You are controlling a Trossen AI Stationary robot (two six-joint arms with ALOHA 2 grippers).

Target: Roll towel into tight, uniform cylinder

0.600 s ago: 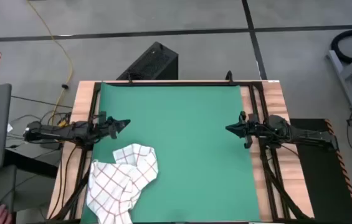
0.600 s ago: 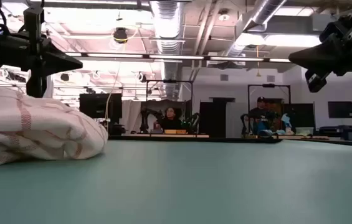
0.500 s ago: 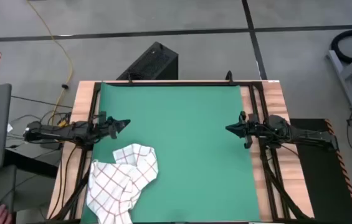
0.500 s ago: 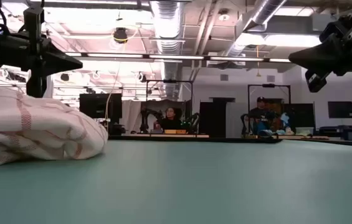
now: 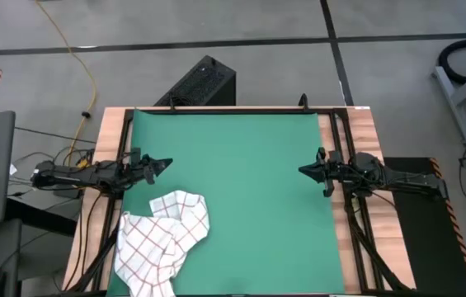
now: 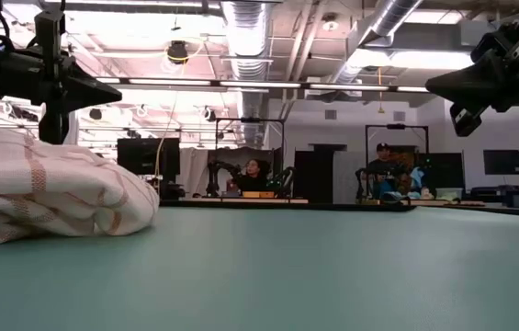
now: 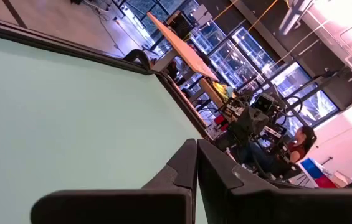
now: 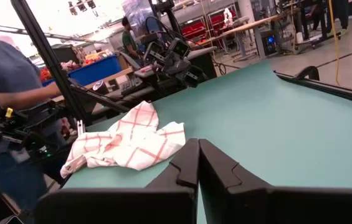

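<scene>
The towel (image 5: 162, 239), white with a grid of thin red lines, lies crumpled in a loose heap on the green mat (image 5: 241, 165) at its near left corner. It also shows in the low view (image 6: 48, 188) and the right wrist view (image 8: 126, 140). My left gripper (image 5: 167, 164) is shut and empty, hovering at the mat's left edge, farther back than the towel. My right gripper (image 5: 303, 171) is shut and empty, hovering at the mat's right edge. Both point inward toward each other.
The wooden table edge (image 5: 344, 120) frames the mat. A person (image 8: 1, 74) stands beyond the table's left side, behind the left arm. A black box (image 5: 204, 82) sits on the floor past the far edge. Bare mat lies between the grippers.
</scene>
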